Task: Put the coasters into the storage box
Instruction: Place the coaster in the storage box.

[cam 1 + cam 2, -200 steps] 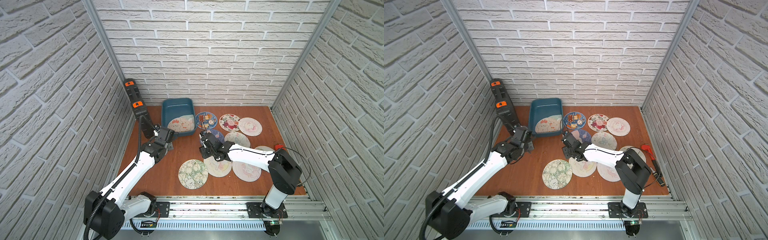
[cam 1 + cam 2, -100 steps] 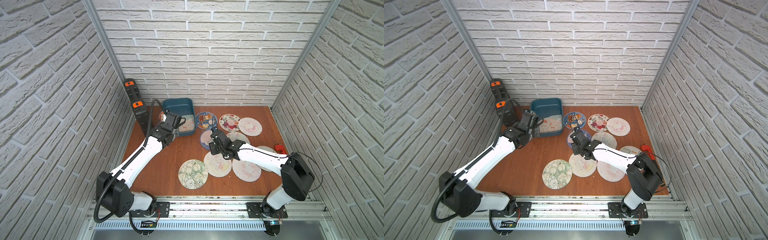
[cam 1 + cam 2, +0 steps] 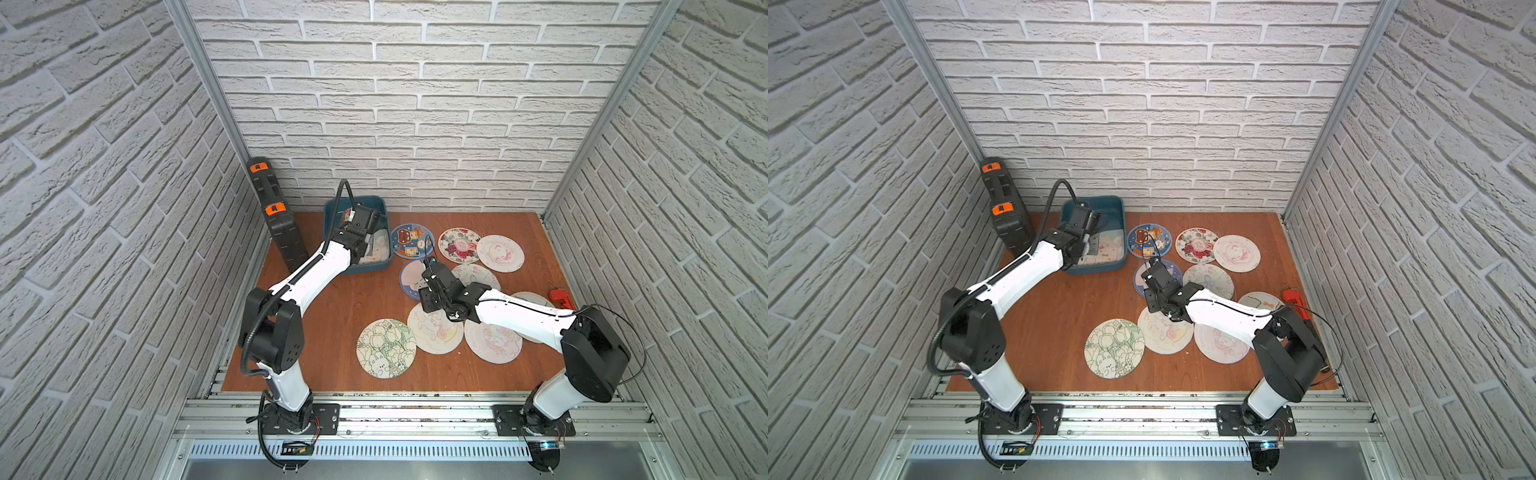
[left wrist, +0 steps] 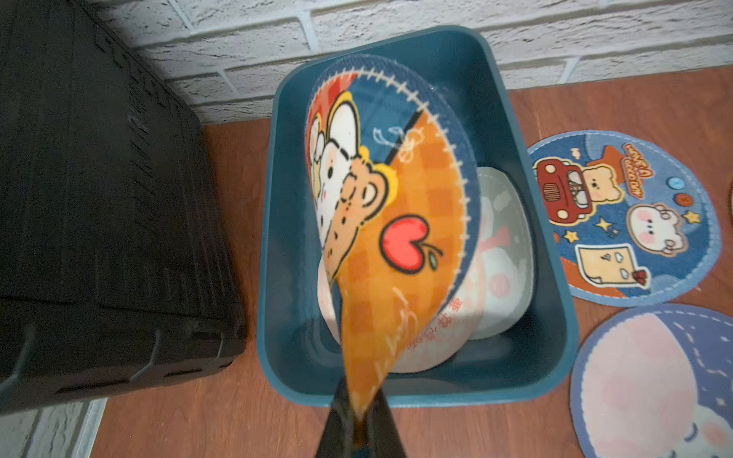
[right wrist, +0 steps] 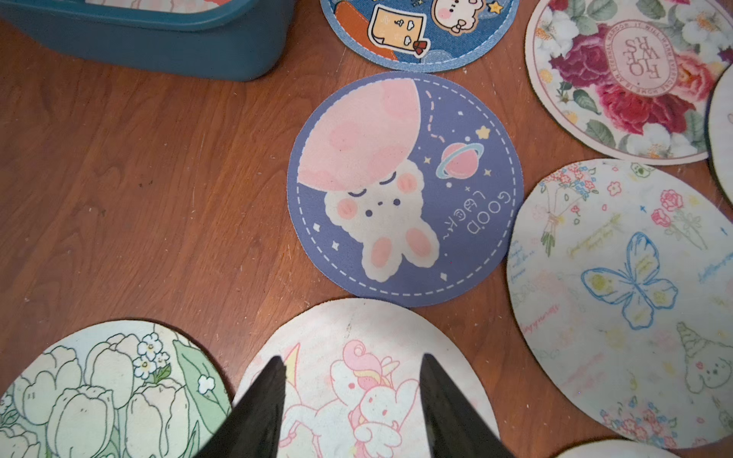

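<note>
The left claw (image 4: pixel 359 426) was pinched together on the rim of an orange-checked round fabric coaster (image 4: pixel 396 222) with a dark blue stitched border, a bear, a white bunny and a red apple. That coaster hung tilted over the open teal-blue rectangular plastic storage box (image 4: pixel 273 246). Inside the box lay a few pale printed coasters (image 4: pixel 501 253). One carried red characters too blurred to read.

The right claw (image 5: pixel 352 359) stood with its jaws apart and empty, poised over a cream round coaster with a pink unicorn and bunny (image 5: pixel 369 396). The tips did not touch it. Just beyond it lay a purple round coaster with a sleeping bunny (image 5: pixel 400 186), lettered "GOOD LUCK~". Near that was a rose-printed round coaster (image 5: pixel 626 75) reading "FLOWERS" at its centre, with a ring of finer lettering I could not fully make out. A denim-blue round coaster with a bear and red car (image 4: pixel 618 222) sat just beside the box, its curved yellow wording illegible. A cream butterfly coaster (image 5: pixel 634 285) and a pale green tulip coaster (image 5: pixel 99 388) also lay flat on the brown wooden tabletop (image 5: pixel 139 178).

A tall black plastic case with orange latches (image 3: pixel 276 220) stood left of the box. A small red tool (image 3: pixel 559 296) lay by the right wall.
</note>
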Robot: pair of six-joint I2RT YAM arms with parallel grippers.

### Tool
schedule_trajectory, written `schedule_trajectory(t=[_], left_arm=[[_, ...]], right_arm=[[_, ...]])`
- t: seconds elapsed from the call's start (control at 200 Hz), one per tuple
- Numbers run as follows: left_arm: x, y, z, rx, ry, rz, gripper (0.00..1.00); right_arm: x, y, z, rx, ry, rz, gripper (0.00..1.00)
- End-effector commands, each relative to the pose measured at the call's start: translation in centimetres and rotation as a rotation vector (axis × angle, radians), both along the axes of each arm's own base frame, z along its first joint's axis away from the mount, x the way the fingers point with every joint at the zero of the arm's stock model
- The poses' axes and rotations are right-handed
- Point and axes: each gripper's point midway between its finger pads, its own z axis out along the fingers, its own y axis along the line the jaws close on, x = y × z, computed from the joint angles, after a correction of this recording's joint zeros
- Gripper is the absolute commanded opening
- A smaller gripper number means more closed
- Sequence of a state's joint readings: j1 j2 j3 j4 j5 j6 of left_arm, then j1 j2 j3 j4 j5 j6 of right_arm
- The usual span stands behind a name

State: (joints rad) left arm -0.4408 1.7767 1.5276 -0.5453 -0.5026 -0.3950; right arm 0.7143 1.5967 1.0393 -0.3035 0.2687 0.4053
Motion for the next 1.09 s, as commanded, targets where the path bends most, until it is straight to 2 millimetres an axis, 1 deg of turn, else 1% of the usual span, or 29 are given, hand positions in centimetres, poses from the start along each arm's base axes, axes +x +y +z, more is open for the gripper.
schedule_trajectory(t=[0.0,0.115,0.175,0.295,0.4,0.515,0.56,0.74,0.8,0.84,0.86,0.9,0.95,0.975,1.015,1.09], left_arm=[[2.1,1.0,-0.5,-0.007,-0.005,0.043,0.0],[4.0,1.1,-2.7,0.005,0.04,0.055,0.0],[4.8,1.1,-4.3,0.015,0.075,0.066,0.0],[6.3,0.3,-7.3,0.012,0.132,0.061,0.0],[7.3,-0.6,-9.4,-0.004,0.169,0.053,0.0],[8.1,-1.7,-10.9,-0.044,0.189,0.043,0.0],[8.3,-1.8,-11.3,-0.051,0.193,0.048,0.0],[8.6,-2.3,-12.2,-0.093,0.209,0.055,0.01],[8.6,-2.4,-12.3,-0.107,0.213,0.049,0.1],[8.5,-2.6,-12.3,-0.112,0.217,0.044,0.19],[8.5,-2.6,-12.2,-0.115,0.216,0.042,0.27],[8.4,-2.6,-12.1,-0.116,0.217,0.041,0.46],[8.2,-2.5,-11.8,-0.117,0.215,0.044,0.73],[8.1,-2.4,-11.7,-0.117,0.213,0.049,0.82],[7.9,-2.2,-11.5,-0.114,0.211,0.053,0.89],[7.5,-2.0,-11.5,-0.11,0.216,0.063,0.95]], right_arm=[[0.3,0.2,1.9,0.038,-0.061,0.003,0.56],[0.2,0.0,1.9,0.031,-0.062,0.008,0.56],[0.1,0.0,1.8,0.029,-0.058,0.009,0.56],[0.1,-0.1,1.4,0.025,-0.053,0.006,0.55],[0.3,0.1,1.0,0.022,-0.043,0.01,0.55],[0.5,0.6,0.8,0.022,-0.037,0.02,0.55],[0.6,0.7,0.7,0.02,-0.034,0.026,0.55],[0.9,1.1,0.5,0.011,-0.031,0.037,0.55],[1.0,1.2,0.4,0.008,-0.027,0.039,0.55],[1.1,1.3,0.2,0.009,-0.024,0.041,0.55],[1.1,1.4,0.2,0.012,-0.024,0.042,0.55],[1.1,1.4,0.2,0.014,-0.022,0.043,0.55],[1.2,1.6,0.1,0.016,-0.019,0.045,0.55],[1.2,1.6,0.1,0.016,-0.018,0.042,0.55],[1.2,1.6,0.0,0.016,-0.016,0.042,0.55],[1.3,1.6,-0.1,0.016,-0.012,0.038,0.55]])
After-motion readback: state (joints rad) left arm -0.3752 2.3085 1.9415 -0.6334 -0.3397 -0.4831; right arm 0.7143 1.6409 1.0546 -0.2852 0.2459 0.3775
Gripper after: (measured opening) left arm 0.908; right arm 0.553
